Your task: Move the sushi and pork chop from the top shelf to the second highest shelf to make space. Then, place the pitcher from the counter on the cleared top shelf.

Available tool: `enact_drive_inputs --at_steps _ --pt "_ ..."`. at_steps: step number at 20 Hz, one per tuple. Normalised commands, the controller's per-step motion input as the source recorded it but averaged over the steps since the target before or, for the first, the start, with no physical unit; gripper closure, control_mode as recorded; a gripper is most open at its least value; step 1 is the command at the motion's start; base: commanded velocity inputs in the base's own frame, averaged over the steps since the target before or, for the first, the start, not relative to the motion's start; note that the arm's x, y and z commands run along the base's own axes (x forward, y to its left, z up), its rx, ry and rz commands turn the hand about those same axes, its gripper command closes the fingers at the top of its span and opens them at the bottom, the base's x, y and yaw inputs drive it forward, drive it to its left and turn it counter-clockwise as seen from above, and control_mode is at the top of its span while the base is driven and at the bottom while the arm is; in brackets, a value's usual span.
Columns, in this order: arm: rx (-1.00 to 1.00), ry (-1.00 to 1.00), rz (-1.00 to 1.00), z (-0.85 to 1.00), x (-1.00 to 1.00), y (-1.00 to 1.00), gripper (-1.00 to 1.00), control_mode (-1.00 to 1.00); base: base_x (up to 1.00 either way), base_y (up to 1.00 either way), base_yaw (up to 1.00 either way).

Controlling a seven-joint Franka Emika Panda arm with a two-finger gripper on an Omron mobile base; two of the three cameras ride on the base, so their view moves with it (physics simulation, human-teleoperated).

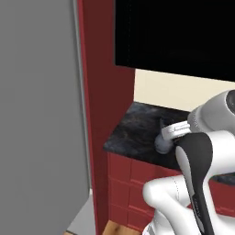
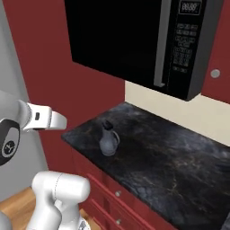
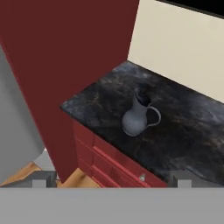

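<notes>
Pitcher dead ahead of my jaws, standing upright on the counter, well apart from the fingertips and a little to the side away from the red wall. Its long axis runs straight up, belly low, narrow neck, flared rim on top; in the hand view the handle loops off to the side away from that wall. My gripper hangs off the counter's front edge, above the red drawer fronts, jaws spread wide and holding nothing. From here I reckon the coming move is a forward reach over the edge, then closing around the neck or belly.

Hard to read: in the left base view my own forearm covers most of the pitcher, just the rounded belly peeks out. The rim's inside is too dark to make out. Fingertips are cut off at the bottom of the hand view, so I can't judge their exact height against the countertop.
</notes>
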Motion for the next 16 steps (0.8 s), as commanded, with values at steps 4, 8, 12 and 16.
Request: enact_drive_inputs --at_steps 4,8,12,16 --pt "0.00 0.00 0.00 0.00 0.00 0.00 -1.00 1.00 0.20 -0.50 0.35" --pt "0.00 0.00 0.00 0.00 0.00 0.00 -1.00 1.00 0.01 -0.36 0.28" --pt "0.00 -0.02 0.07 -0.03 0.00 -0.11 -1.00 -1.00 0.00 0.00 0.00" --pt "0.00 -0.04 0.00 -0.17 0.00 0.00 -1.00 -1.00 0.00 0.00 0.00"
